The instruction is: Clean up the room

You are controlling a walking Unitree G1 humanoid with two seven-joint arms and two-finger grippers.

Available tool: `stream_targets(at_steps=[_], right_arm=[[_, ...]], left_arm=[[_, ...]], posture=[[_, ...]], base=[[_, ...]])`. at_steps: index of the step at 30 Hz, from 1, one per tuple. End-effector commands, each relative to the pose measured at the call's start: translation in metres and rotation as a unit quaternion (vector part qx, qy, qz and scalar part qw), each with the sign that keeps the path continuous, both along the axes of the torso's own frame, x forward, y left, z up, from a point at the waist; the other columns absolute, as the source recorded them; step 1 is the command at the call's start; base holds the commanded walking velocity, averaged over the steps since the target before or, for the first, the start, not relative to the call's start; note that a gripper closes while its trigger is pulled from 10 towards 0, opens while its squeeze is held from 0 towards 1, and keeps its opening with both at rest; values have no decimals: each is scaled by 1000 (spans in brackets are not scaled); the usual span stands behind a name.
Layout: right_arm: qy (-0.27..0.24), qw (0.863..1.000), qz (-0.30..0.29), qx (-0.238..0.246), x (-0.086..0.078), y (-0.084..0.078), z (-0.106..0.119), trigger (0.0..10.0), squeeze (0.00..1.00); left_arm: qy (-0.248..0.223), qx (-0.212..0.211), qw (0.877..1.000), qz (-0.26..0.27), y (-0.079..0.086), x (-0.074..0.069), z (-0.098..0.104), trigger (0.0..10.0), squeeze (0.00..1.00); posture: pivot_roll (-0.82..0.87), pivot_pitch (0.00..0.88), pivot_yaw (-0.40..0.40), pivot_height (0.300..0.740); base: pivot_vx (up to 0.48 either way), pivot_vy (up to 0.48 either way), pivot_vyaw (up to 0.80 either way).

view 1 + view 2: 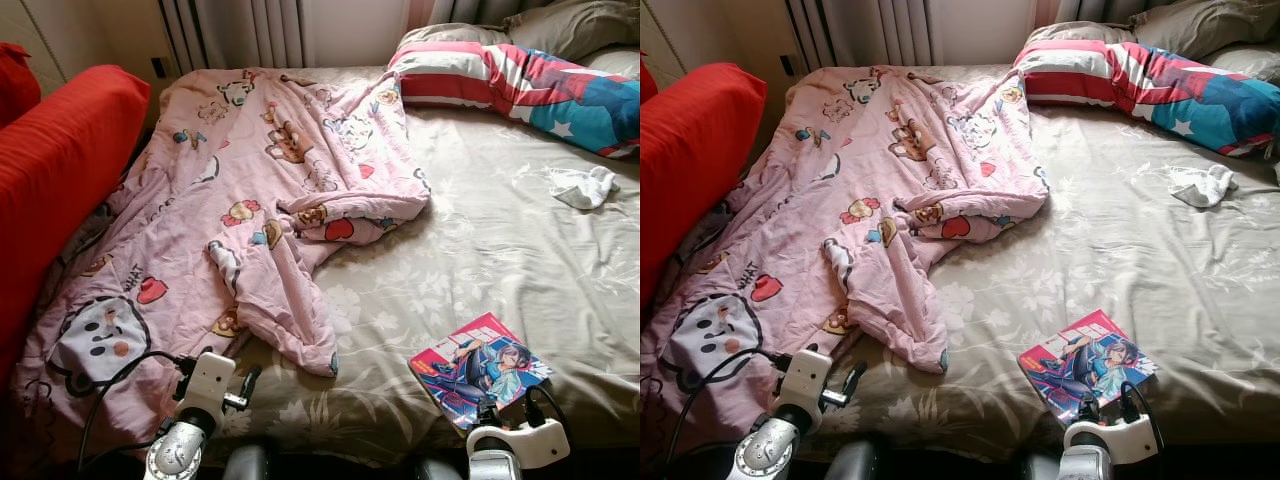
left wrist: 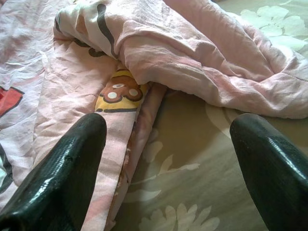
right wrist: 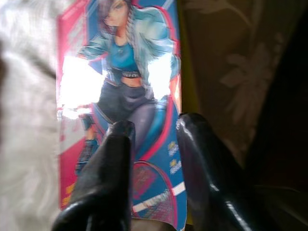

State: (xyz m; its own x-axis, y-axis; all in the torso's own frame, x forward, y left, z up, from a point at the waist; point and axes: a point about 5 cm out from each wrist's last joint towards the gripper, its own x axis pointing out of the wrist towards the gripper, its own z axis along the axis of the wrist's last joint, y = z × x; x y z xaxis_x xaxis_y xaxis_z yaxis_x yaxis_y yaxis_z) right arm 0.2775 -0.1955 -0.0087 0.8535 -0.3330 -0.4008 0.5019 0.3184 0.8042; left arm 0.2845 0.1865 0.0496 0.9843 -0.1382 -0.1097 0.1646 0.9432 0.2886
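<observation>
Looking down from the foot of the bed (image 1: 520, 250), you have a pink cartoon-print quilt (image 1: 250, 200) crumpled over its left half, with one twisted fold trailing toward the near edge. A comic book (image 1: 478, 368) lies flat on the olive floral sheet at the near right. Your right gripper (image 3: 154, 130) hangs just over the book's near end, its jaws drawn close with a narrow gap between them; you cannot tell whether they touch the cover. Your left gripper (image 2: 168, 130) sits low at the near left, jaws spread wide, pointing at the quilt's near edge where it meets the bare sheet. A white sock (image 1: 583, 186) lies on the far right of the sheet, below a striped pillow (image 1: 520, 80). A red sofa (image 1: 60, 150) stands along the bed's left side.
</observation>
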Motion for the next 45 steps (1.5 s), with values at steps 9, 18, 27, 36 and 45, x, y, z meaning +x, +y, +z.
stream_targets(at_steps=[9,18,27,36,45], right_arm=[[-32,999,-28,-6,-18,-20,-6,10000,1000],[-31,999,-10,-18,-26,-25,-11,10000,1000],[-41,997,57,-22,-14,-9,-8,10000,0],[-59,997,54,-19,-14,-8,-7,10000,0],[-64,996,59,-23,-12,-8,-5,10000,0]], left_arm=[[18,12,1000,1,7,-9,-8,10000,0],[21,15,1000,-3,8,-10,-9,10000,0],[22,21,1000,-9,10,-11,-8,10000,0],[24,23,999,-10,12,-12,-8,10000,0],[27,26,999,-11,13,-14,-9,10000,0]], posture=[[52,209,30,605],[51,218,43,605],[66,224,55,585],[69,230,60,580],[74,233,65,561]], base=[[0,0,0],[0,0,0],[0,0,0],[0,0,0],[0,0,0]])
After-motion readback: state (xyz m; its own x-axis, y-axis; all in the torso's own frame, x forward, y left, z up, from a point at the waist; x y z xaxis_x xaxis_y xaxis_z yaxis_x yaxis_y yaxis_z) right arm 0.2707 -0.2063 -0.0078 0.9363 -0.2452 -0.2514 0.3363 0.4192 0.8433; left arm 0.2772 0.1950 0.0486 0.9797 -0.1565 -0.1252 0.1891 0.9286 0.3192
